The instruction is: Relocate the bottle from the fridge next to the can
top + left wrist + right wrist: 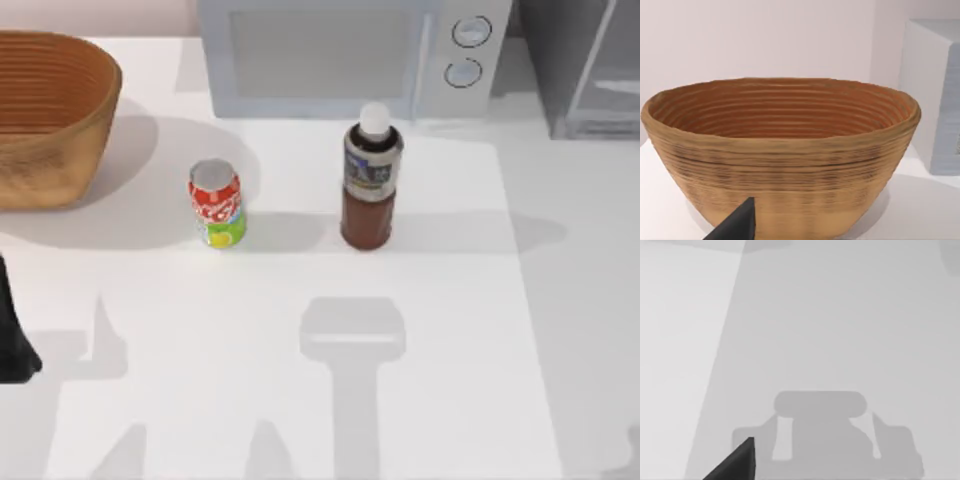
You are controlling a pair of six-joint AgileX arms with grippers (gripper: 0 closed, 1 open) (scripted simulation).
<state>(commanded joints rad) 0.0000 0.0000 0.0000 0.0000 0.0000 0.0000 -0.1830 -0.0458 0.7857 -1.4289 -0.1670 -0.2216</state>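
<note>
Top view shows the bottle [369,190] upright near the can [217,205], seemingly rigid, top-heavy, best gripped mid-body; I cannot tell either gripper's finger state.

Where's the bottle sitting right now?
In the top view the bottle stands upright on the table near its middle, just in front of the microwave, with the can to its left, apart from it.

open table [300,400] before can [217,204], bottle [370,186]
</note>
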